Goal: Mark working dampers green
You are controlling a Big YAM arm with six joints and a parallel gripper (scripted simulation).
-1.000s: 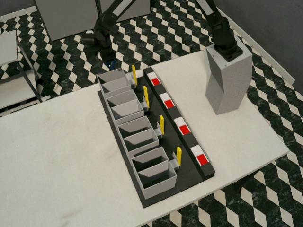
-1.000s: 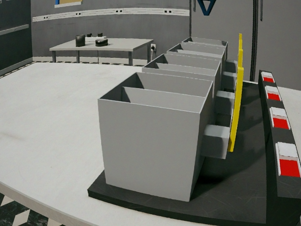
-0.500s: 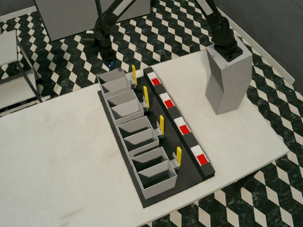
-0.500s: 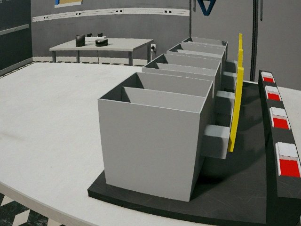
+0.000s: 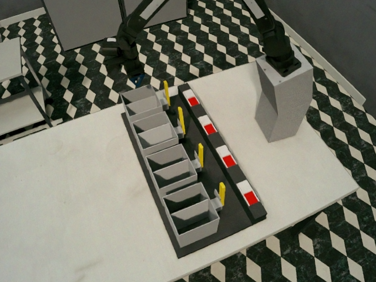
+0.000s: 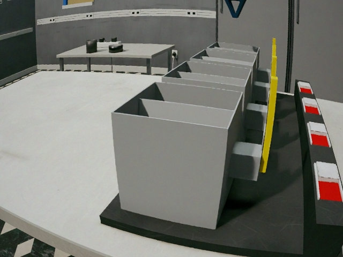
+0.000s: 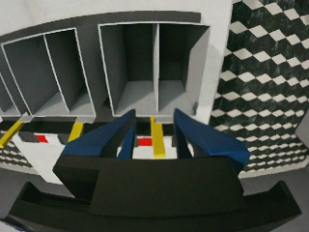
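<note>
Floor and table: checked tiling runs beneath a pale table; the far-end damper stands close to the table's edge. A hard sideways shove there could, I judge, carry it off its place.
Dampers: four grey boxes in a row on a black baseboard, each behind its own slider. Outward looks do not separate sound from jammed.
Claw: my claw is partly open with nothing between its fingers, above the far end of the row.
Far yellow lever: the far yellow lever shows between my fingertips in the wrist view, though apart from them. Coming down off-centre, I could strike its top and tip the damper.
Jam risk: if the blade is loose inside, forcing the lever could drag the whole box out of line. Too timid a push could pass a sound damper as faulty.
Status sliders: all four show red; no cover has been pushed across. The far cover is narrow, so a fingertip could skid over it or stop short of full green.
Withdrawal: leaving low, I might catch a lever or disturb a set cover.

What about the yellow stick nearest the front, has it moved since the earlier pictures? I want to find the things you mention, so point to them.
No. The front yellow stick [image 5: 222, 194] [image 6: 270, 124] stands in the same spot over the black board [image 5: 234, 222] [image 6: 282, 221], with no shift either way.
</note>
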